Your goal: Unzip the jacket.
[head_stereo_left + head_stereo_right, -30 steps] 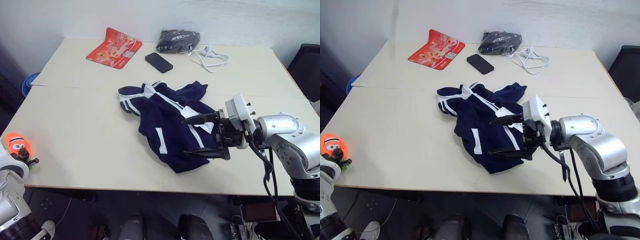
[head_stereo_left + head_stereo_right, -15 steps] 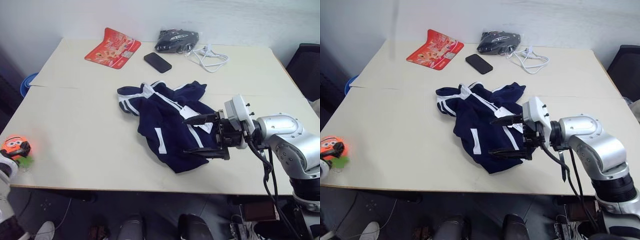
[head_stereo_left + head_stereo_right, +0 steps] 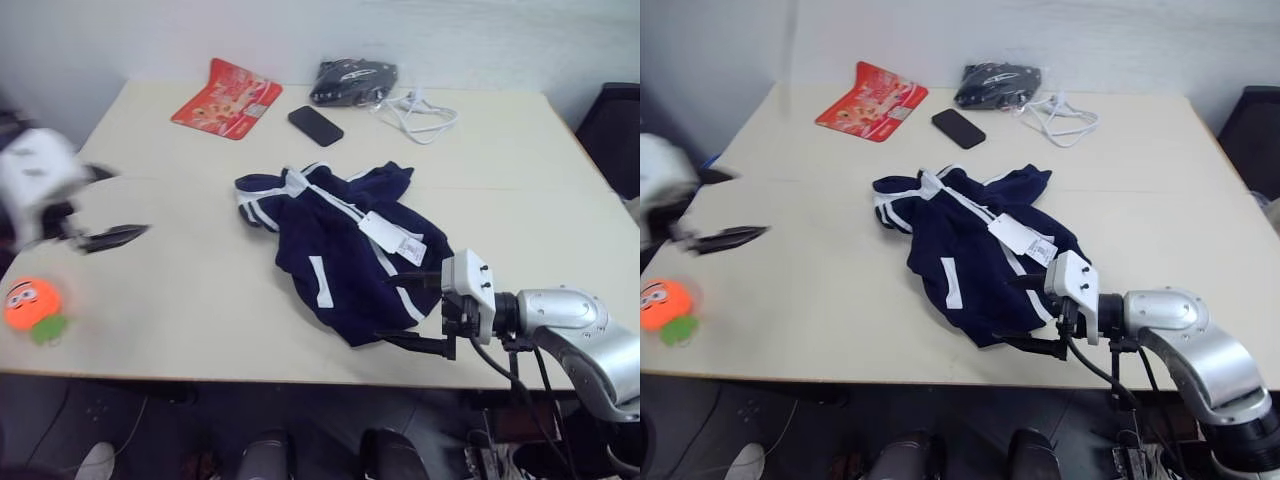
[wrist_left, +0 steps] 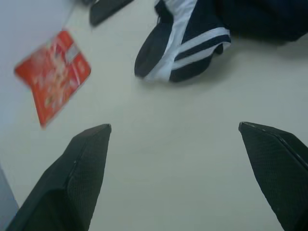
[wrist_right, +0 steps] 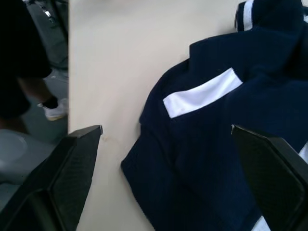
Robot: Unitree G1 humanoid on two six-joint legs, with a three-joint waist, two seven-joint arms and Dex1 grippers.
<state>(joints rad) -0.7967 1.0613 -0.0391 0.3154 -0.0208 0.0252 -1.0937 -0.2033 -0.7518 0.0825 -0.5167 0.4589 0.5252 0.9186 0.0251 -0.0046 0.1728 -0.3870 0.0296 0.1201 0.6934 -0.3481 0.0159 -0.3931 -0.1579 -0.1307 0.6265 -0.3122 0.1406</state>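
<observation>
Your right pincer [image 3: 412, 312] gapes empty at the near hem of the jacket [image 3: 340, 250], whose zipper runs diagonally away, while your left pincer [image 3: 112, 205], also wide and empty, sits well apart

The two head views look forward and down over the beige table [image 3: 200, 290] from above its near edge, taking in its whole top; they share nearly the same scene, slightly offset sideways. The left wrist view looks close along its fingers [image 4: 79, 168] at bare tabletop, with a jacket [image 4: 187, 45] sleeve and red packet [image 4: 53, 82] beyond. The right wrist view sits nearer still, facing the jacket's hem at the table's near edge.
</observation>
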